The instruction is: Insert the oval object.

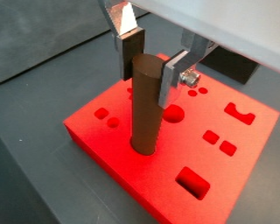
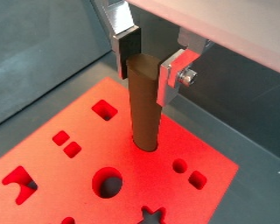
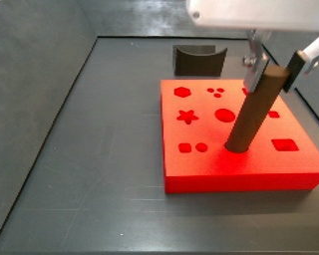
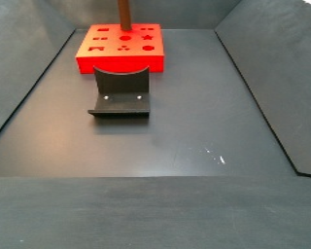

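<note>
The oval object (image 1: pixel 147 109), a tall brown matte peg, stands upright with its lower end in a hole of the red block (image 1: pixel 108 140). It also shows in the wrist view (image 2: pixel 146 105) and in both side views (image 3: pixel 255 110) (image 4: pixel 123 12). My gripper (image 1: pixel 150 68) is above the block and is shut on the peg's top end, one silver finger on each side; it also shows in a wrist view (image 2: pixel 150 70) and a side view (image 3: pixel 277 72). In the side view from far off the gripper is out of frame.
The red block (image 3: pixel 202 164) has several other cut-out holes of various shapes. A dark grey curved block (image 3: pixel 197 60) stands beside the red block and shows nearer in a side view (image 4: pixel 120 90). Grey walls (image 3: pixel 43 110) enclose the floor.
</note>
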You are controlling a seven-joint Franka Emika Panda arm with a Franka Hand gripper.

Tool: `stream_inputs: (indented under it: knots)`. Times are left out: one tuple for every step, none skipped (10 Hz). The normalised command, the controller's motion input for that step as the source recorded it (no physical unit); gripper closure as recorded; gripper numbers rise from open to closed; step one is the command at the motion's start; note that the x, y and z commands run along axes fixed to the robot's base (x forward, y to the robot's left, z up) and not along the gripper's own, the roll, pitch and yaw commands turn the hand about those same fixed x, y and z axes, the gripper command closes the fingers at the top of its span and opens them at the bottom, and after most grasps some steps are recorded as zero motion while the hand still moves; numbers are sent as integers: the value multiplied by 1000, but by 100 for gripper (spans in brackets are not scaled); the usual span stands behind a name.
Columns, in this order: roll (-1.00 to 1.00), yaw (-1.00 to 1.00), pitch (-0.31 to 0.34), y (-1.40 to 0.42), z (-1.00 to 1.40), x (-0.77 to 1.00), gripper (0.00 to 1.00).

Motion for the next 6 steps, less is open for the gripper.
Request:
stream_inputs:
  knots:
    - [17,-46,-67,0,-723,126,100]
    - [13,-17,-97,0,-831,111,100]
    - [34,0,-110,0,-883,94,100]
    - [46,0,-84,0,-851,171,100]
    - [3,-20,-10,0,-380,109,100]
    - [0,0,0,0,0,0,100]
